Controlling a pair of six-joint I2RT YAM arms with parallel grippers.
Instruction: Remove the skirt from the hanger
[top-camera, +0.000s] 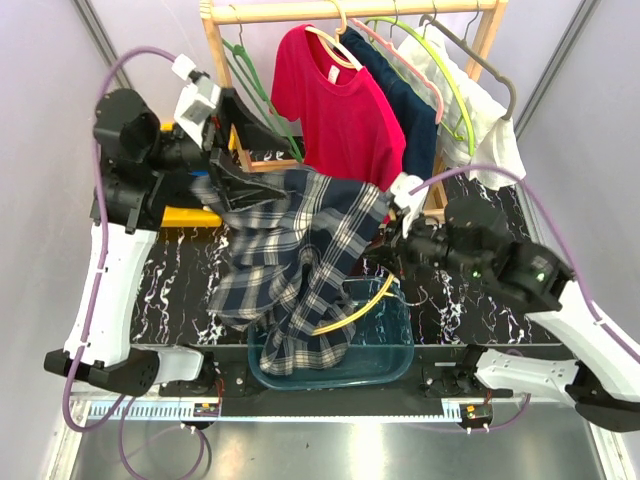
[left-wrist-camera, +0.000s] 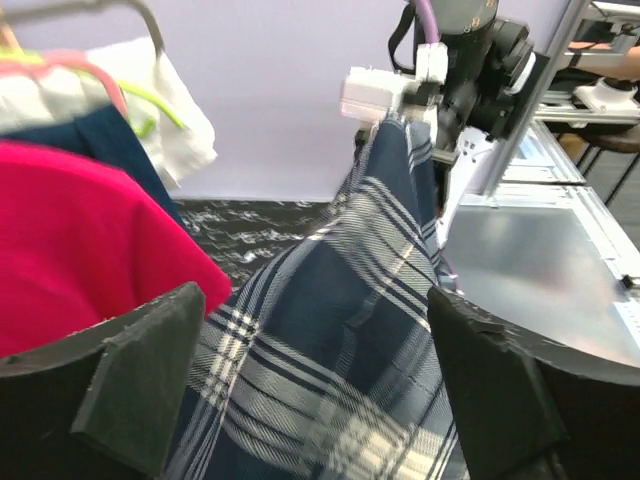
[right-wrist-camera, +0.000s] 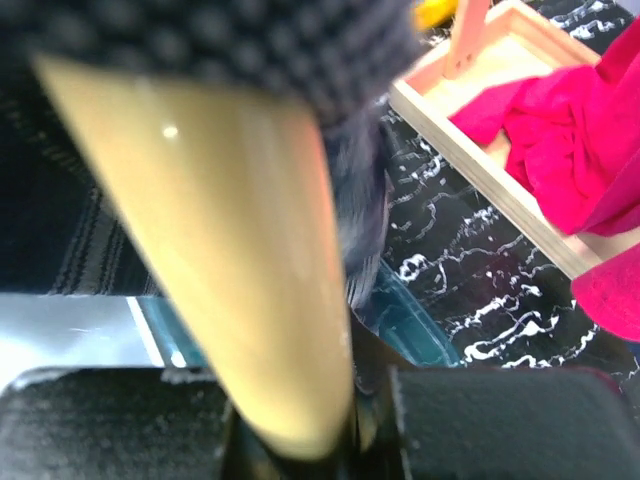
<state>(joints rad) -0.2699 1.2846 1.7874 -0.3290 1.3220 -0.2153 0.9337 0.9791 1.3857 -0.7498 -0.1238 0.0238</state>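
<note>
The right end effector (right-wrist-camera: 300, 410) is pinched on a yellow hanger (right-wrist-camera: 230, 250). The left end effector (left-wrist-camera: 315, 310) is spread, with the plaid skirt (top-camera: 300, 250) between its fingers. The skirt's lower part is held in the teal bin (top-camera: 395, 350). A navy garment is hung on the pink hanger (left-wrist-camera: 85, 65), behind both.

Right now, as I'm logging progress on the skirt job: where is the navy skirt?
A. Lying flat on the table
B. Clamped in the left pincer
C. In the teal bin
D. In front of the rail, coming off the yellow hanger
D: the skirt is coming off the yellow hanger, in front of the wooden rail.
</note>
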